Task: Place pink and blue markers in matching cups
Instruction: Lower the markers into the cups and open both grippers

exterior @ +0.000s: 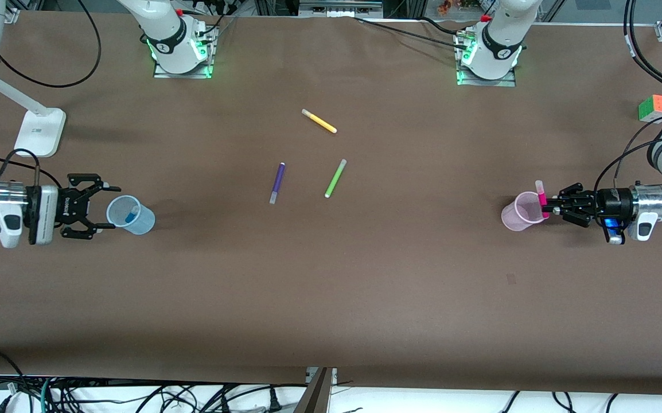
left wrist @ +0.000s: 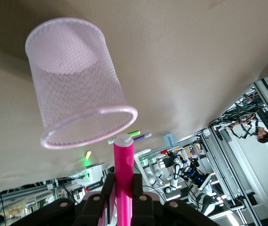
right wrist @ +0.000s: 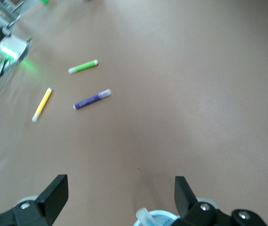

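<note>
The pink cup (exterior: 519,211) stands at the left arm's end of the table. My left gripper (exterior: 548,204) is shut on the pink marker (exterior: 541,197) and holds it upright at the cup's rim. In the left wrist view the pink marker (left wrist: 123,179) sits between the fingers, its pale end by the rim of the pink cup (left wrist: 75,80). The blue cup (exterior: 131,214) stands at the right arm's end with the blue marker (exterior: 131,215) inside it. My right gripper (exterior: 101,207) is open and empty beside that cup. The blue cup's rim (right wrist: 157,219) and the marker's greyish end (right wrist: 143,217) show in the right wrist view.
A purple pen (exterior: 277,182), a lime-green pen (exterior: 335,178) and a yellow pen (exterior: 319,121) lie mid-table. A white lamp base (exterior: 40,132) stands near the right arm's end. A colour cube (exterior: 655,107) sits at the left arm's end.
</note>
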